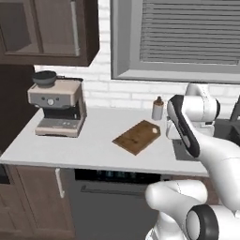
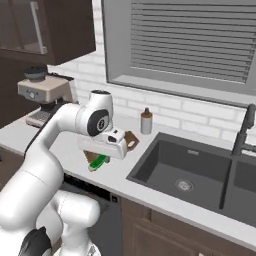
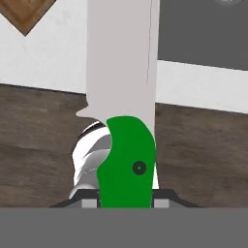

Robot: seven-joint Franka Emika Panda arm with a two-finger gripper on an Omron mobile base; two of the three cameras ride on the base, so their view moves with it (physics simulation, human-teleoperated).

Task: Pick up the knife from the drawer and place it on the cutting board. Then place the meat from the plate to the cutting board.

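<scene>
gripper clamped on knife (by its green handle) | one knife | one cutting board on surface

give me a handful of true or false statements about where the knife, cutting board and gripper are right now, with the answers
1. The gripper is shut on the knife. True.
2. The knife already lies on the cutting board. False: it is held in the air, and the board is bare.
3. The knife's handle is red. False: it is bright green, with a pale blade.
4. A coffee machine stands on the counter to the left of the cutting board in the left base view. True.
5. A small bottle stands on the counter between the board and the sink in the right base view. True.
</scene>
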